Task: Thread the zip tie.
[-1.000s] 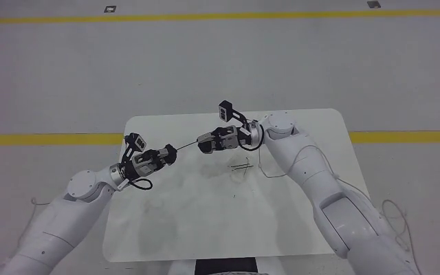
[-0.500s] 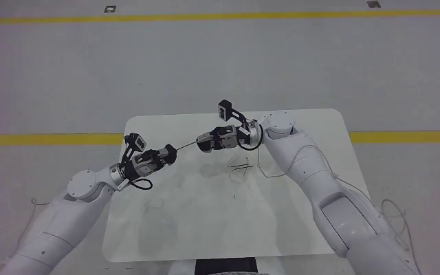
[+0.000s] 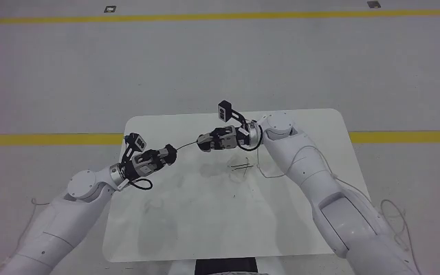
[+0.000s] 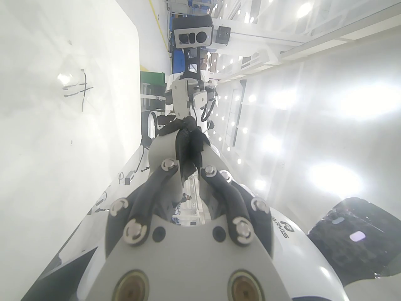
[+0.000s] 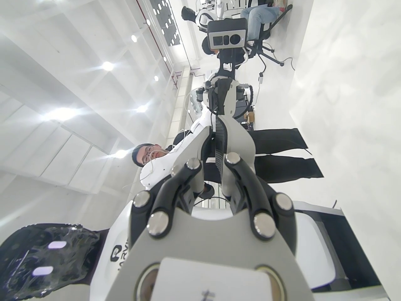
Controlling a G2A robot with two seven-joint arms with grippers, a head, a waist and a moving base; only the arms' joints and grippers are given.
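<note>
— Where's the tie (image 3: 185, 146)?
— Above the table (image 3: 206, 227), far half; left jaws and right jaws each clamp an end
— Step?
— Lining up, I'd judge; next, tip must meet head

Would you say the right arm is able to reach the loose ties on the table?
Probably not yet: the right gripper is shut on the zip tie it shares with the left gripper. The loose ties lie uncovered near its wrist; only the full grip hinders it.
</note>
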